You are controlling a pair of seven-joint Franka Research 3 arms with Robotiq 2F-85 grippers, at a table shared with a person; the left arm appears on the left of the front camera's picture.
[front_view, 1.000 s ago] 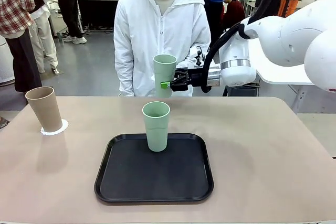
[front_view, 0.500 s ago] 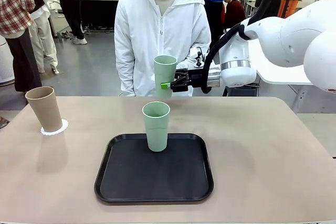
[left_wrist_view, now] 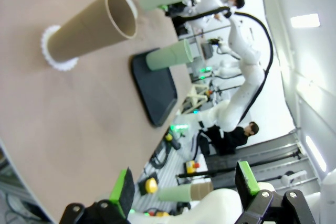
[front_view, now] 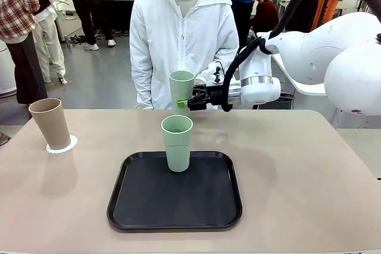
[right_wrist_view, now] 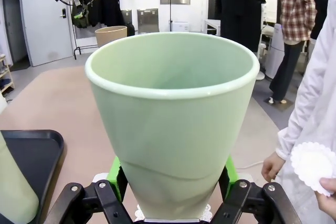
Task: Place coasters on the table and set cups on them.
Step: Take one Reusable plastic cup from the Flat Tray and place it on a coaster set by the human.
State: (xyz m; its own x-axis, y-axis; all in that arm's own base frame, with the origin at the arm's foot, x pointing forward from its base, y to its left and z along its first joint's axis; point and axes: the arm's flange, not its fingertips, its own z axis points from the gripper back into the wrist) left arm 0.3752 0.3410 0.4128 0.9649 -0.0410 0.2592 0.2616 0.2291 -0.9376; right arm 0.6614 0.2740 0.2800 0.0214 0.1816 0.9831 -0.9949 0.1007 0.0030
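My right gripper (front_view: 184, 103) is shut on a pale green cup (front_view: 181, 89) and holds it upright low over the table's (front_view: 297, 171) far edge, in front of the person. In the right wrist view the cup (right_wrist_view: 170, 114) sits between the green pads, and a coaster's lacy edge (right_wrist_view: 206, 213) peeks out beneath its base. I cannot tell if they touch. The person's hand holds another coaster (right_wrist_view: 313, 165). A second green cup (front_view: 177, 143) stands on the black tray (front_view: 174, 203). The tan cup (front_view: 50, 123) stands on a coaster (front_view: 66, 146) at far left. My left gripper (left_wrist_view: 185, 184) is open and holds nothing.
The person in a white jacket (front_view: 181, 40) stands close behind the far edge. Bare tabletop lies to the right of the tray and between the tray and the tan cup. Other people stand farther back on the left.
My right gripper has carried the green cup down and slightly left, closer to the tabletop at the far edge. The tray, the other cups and the left gripper have not moved.
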